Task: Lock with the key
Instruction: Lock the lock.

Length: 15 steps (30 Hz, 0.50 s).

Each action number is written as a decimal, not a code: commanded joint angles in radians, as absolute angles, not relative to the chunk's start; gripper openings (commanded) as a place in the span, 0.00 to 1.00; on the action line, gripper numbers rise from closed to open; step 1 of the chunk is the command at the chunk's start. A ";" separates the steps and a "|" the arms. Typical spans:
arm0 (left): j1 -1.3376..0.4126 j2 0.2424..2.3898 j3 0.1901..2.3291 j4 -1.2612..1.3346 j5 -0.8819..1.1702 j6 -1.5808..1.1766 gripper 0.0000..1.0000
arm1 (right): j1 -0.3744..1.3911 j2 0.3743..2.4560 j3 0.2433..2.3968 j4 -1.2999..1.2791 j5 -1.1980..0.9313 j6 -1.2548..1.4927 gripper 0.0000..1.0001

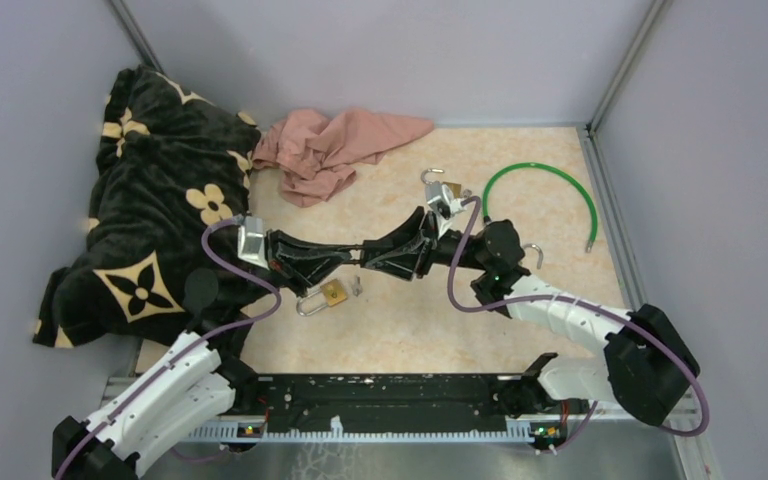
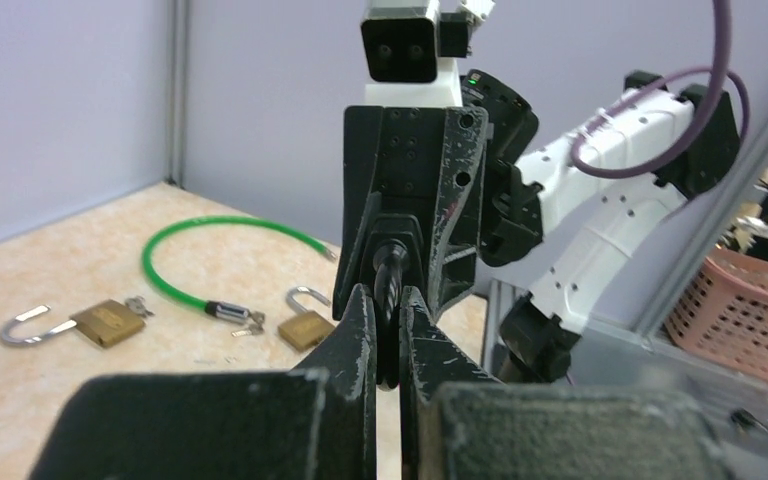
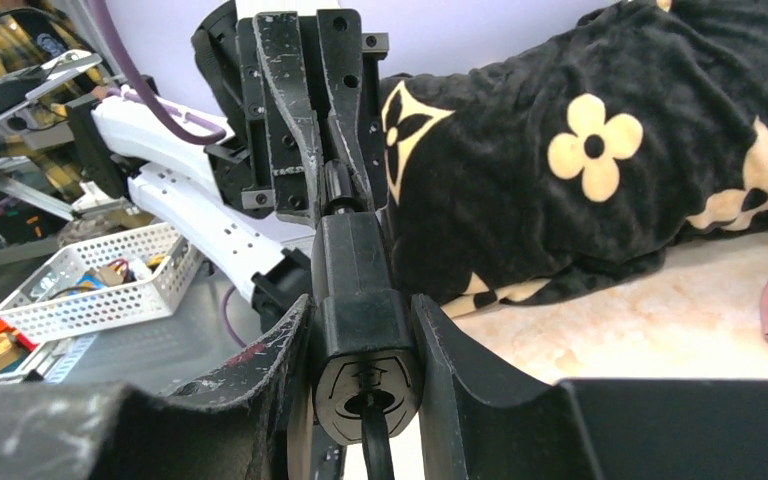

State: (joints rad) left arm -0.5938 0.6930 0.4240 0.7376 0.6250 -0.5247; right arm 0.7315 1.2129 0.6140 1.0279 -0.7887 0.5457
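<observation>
The black plastic lock barrel (image 3: 358,260) sits mid-air over the beige counter (image 1: 410,320), centre of scene. Long axis runs L–R, key end facing left. Your right claw (image 3: 362,330) is clamped round its body. Left claw (image 2: 388,310) is pinched tight on the black-headed key (image 2: 390,262) at that end. Step: key at the keyway, prob. seated, but depth is hidden. Next: roll the left wrist about the barrel axis w/ the right bracing.

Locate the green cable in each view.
Top: green cable on the table, right of centre, beyond the right arm.
Left wrist: left of centre, on the table.
Right wrist: not in it.
Landmark: left gripper on the key, right gripper on the black lock, tip to tip, in all three.
</observation>
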 commanded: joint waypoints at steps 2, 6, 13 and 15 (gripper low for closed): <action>-0.686 0.764 0.400 0.692 0.655 -0.530 0.00 | 0.847 1.200 0.804 0.818 -0.588 0.435 0.00; -0.720 0.799 0.384 0.704 0.597 -0.524 0.00 | 0.854 1.184 0.842 0.778 -0.544 0.433 0.00; -0.779 0.841 0.415 0.735 0.618 -0.524 0.00 | 0.873 1.195 0.871 0.730 -0.503 0.422 0.00; -0.798 0.856 0.409 0.737 0.617 -0.526 0.00 | 0.874 1.190 0.886 0.720 -0.496 0.411 0.00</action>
State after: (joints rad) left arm -0.6682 0.7586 0.4225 0.8913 0.3798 -0.4961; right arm 0.7712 1.1481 0.7639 0.7010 -0.6346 0.4507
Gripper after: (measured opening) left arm 0.051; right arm 0.343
